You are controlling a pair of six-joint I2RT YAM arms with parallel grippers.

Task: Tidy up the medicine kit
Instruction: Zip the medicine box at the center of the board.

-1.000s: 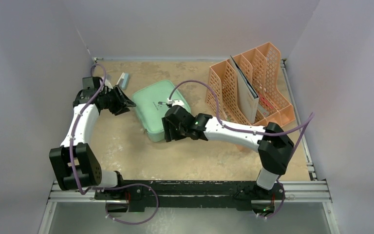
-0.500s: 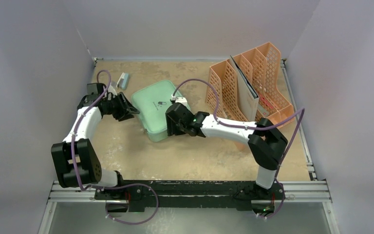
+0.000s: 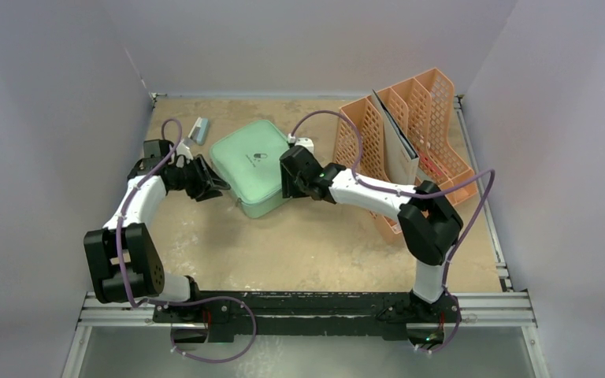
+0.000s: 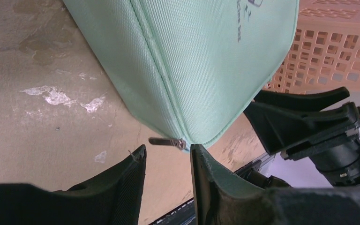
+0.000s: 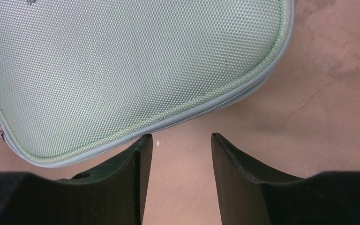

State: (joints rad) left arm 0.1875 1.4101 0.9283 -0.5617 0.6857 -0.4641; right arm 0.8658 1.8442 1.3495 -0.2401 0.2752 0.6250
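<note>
Status: left gripper (image 4: pixel 168 151) jaws parted, empty, zipper pull (image 4: pixel 165 140) just ahead; right gripper (image 5: pixel 180 140) jaws parted, empty. Ahead, medicine kit (image 4: pixel 192 56) cropped by frame edges; its print unreadable.

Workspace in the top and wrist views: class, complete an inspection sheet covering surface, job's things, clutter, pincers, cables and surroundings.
Surface: tan tabletop, stained and scuffed.
Job's things: mint-green kit, lying flat, zip closed where visible; zip pull at its corner.
Clutter: peach file rack holding a grey folder; small pale object at the back left.
Pincers: left pincer open, zip pull just ahead of its gap; right pincer open, empty, at the kit's edge.
Cables: purple cables looping along both arms.
Surroundings: pale walls; metal rail at the near edge.
</note>
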